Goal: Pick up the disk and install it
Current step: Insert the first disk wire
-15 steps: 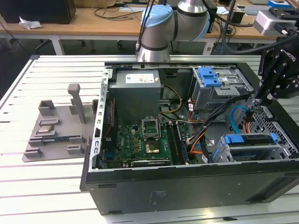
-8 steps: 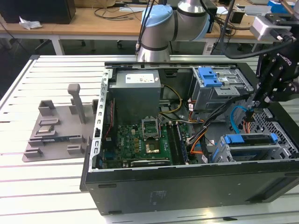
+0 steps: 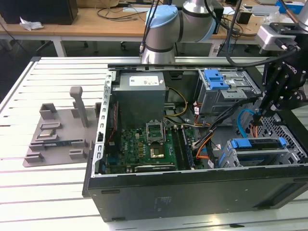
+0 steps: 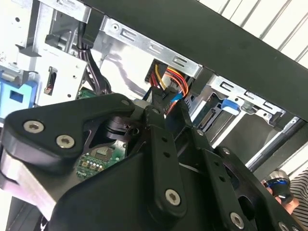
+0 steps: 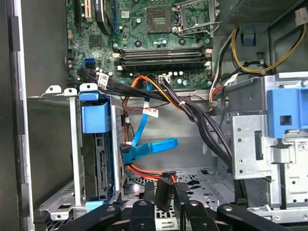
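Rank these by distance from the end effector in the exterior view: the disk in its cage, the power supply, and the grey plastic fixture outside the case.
1. The disk, just below the end effector.
2. The power supply, across the case toward the exterior view's left.
3. The grey plastic fixture, outside the case, farthest left.

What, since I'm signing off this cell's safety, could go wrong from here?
1. The gripper sits up near the case's rim, beside the loose blue cable and orange wires; it could snag or pull them.
2. The disk stands in its cage close by; a sideways move might knock it.
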### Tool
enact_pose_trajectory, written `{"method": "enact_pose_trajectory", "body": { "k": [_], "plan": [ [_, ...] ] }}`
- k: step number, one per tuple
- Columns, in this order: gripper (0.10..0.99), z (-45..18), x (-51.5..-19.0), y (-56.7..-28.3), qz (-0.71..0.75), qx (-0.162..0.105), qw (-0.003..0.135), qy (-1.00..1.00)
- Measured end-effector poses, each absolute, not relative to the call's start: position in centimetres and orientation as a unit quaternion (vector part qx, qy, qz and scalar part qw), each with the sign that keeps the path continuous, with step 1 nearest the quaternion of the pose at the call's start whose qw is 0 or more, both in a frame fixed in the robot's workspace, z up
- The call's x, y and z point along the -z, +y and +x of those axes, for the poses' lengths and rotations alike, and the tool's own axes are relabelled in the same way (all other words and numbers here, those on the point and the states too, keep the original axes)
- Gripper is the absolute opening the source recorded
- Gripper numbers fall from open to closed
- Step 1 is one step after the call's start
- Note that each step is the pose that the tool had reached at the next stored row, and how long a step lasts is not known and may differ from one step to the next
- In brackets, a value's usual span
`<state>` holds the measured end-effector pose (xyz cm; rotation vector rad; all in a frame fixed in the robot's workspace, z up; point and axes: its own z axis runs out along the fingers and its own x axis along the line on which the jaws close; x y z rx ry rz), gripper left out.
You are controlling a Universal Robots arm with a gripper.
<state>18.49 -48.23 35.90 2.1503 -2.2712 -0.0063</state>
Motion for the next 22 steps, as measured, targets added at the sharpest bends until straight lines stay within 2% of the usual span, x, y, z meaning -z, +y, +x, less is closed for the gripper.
{"method": "enact_pose_trajectory", "body": {
  "k": [15,18,22],
  "plan": [
    [0.286,18.53,-35.55,-48.24,0.687,-0.005,0.014,-0.726],
    [0.106,18.53,-35.55,-48.24,0.687,-0.006,0.014,-0.726],
    [0.106,18.53,-35.55,-48.24,0.687,-0.007,0.015,-0.726]
  ]
}}
